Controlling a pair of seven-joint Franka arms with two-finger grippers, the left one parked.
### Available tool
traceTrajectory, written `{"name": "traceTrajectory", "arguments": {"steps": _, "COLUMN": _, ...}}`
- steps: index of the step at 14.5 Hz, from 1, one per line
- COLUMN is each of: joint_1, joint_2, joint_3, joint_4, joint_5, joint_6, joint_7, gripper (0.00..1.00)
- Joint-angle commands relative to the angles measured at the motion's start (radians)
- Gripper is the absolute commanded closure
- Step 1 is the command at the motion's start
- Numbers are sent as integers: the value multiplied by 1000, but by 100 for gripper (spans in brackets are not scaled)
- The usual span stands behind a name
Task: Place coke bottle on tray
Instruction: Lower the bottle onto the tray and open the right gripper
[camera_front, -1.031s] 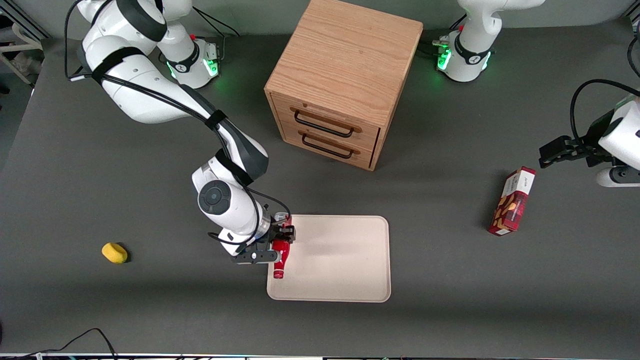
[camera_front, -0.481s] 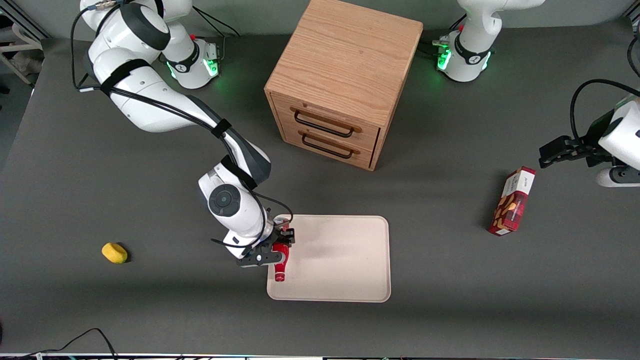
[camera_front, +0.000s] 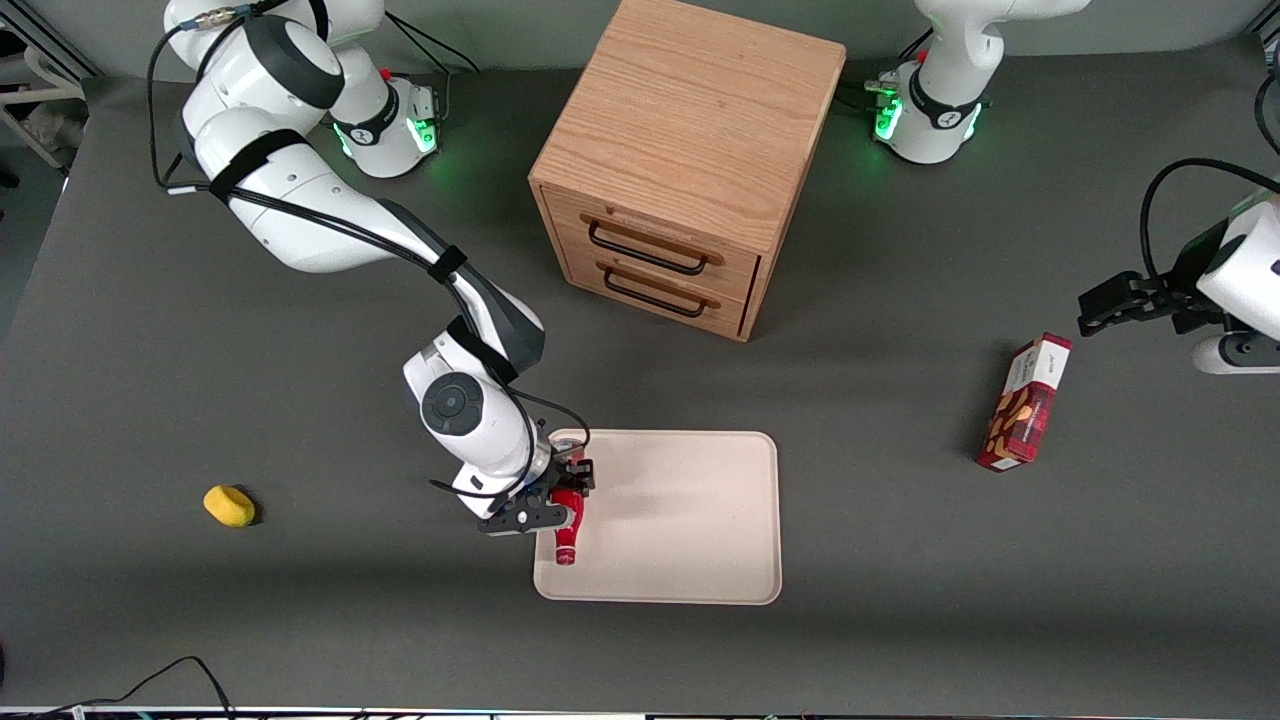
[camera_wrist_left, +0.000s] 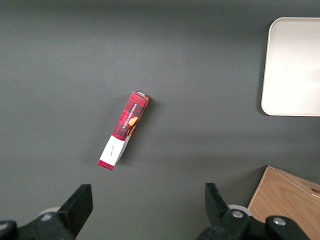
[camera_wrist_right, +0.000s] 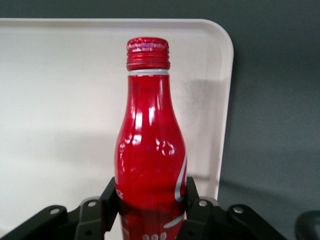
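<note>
The coke bottle (camera_wrist_right: 150, 150) is red with a red cap and a white swirl on its body. My right gripper (camera_wrist_right: 150, 197) is shut on its lower body, one black finger pressed to each side. In the front view the coke bottle (camera_front: 568, 530) lies tilted with its cap toward the front camera, over the edge of the beige tray (camera_front: 680, 520) that is nearest the working arm's end. The gripper (camera_front: 560, 498) holds it there, just over the tray's rim. I cannot tell whether the bottle touches the tray.
A wooden two-drawer cabinet (camera_front: 680, 170) stands farther from the front camera than the tray. A red snack box (camera_front: 1025, 405) lies toward the parked arm's end; it also shows as the snack box (camera_wrist_left: 124, 130). A yellow object (camera_front: 229, 505) lies toward the working arm's end.
The gripper with the bottle has come down a little toward the tray. The arm's elbow has moved along with it. Nothing else has moved.
</note>
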Motion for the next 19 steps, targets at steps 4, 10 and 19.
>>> {"name": "traceTrajectory", "arguments": {"steps": 4, "joint_1": 10, "joint_2": 17, "joint_3": -7, "joint_4": 5, "joint_5": -26, "joint_6": 52, "joint_7": -4, "gripper": 39}}
{"name": "traceTrajectory", "arguments": {"steps": 10, "joint_1": 10, "joint_2": 21, "joint_3": -7, "joint_4": 5, "joint_5": -29, "joint_6": 52, "joint_7": -4, "gripper": 0}}
{"name": "traceTrajectory", "arguments": {"steps": 19, "joint_1": 2, "joint_2": 16, "joint_3": -7, "joint_4": -12, "joint_5": -55, "joint_6": 62, "joint_7": -4, "gripper": 0}}
